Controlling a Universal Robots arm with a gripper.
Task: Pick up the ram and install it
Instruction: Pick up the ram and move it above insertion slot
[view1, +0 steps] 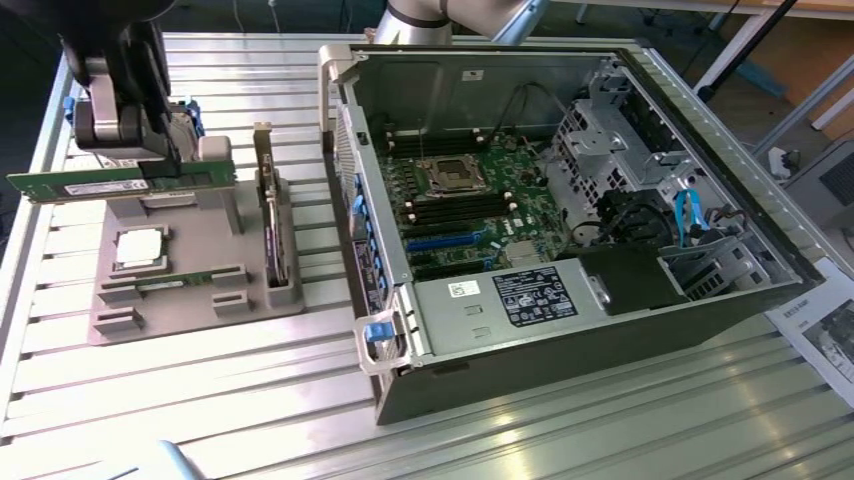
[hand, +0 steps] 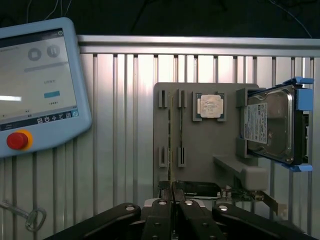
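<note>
My gripper (view1: 158, 168) hangs above the grey parts holder (view1: 200, 300) at the exterior view's left, shut on the ram (view1: 94, 186). The ram is a long green stick, held level and lifted clear of the holder. In the wrist view my gripper (hand: 173, 199) has its fingers pressed together, and the ram (hand: 171, 140) shows edge-on as a thin line running away from them. The open computer case (view1: 747, 230) lies to the exterior view's right, with the motherboard (view1: 514, 165) and its dark memory slots (view1: 461, 212) facing up.
The holder also carries a silver processor (view1: 140, 247), a second green stick (view1: 174, 283), an upright expansion card (view1: 274, 240) and a hard drive (hand: 270, 125) in blue brackets. A teach pendant (hand: 35, 85) and a key (hand: 25, 216) lie on the slatted table (view1: 200, 400).
</note>
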